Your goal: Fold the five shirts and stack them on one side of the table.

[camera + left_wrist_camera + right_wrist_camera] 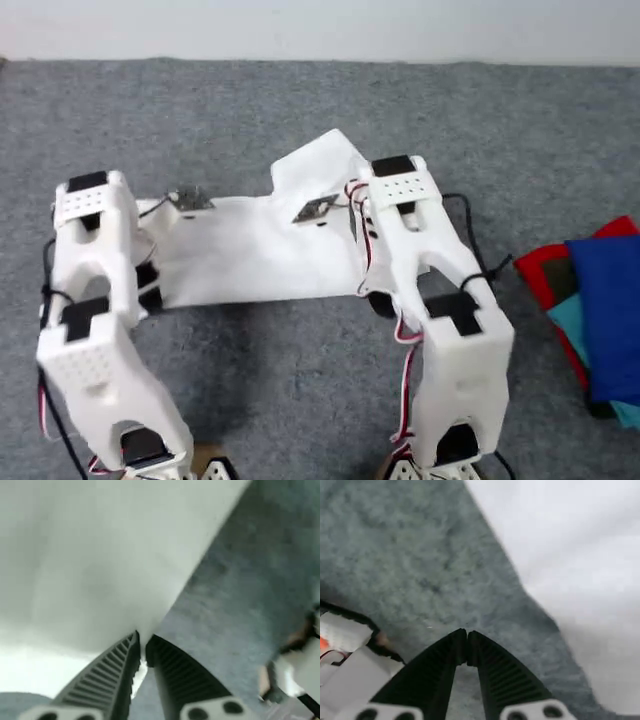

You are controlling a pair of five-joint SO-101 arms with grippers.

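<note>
Left tool [143,638] clamped on white shirt [100,555], right tool [467,633] together over table [395,555], coloured shirts [600,300] stacked aside

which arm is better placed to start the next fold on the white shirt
Left, probably. The left gripper is shut on a corner of the white shirt, while the right gripper is shut, empty, over grey carpet beside it.

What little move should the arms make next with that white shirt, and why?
Probably open the right jaws and slide them onto the white shirt: they are shut over the bare grey table beside it, while the left jaws seem pinched on its edge.
</note>
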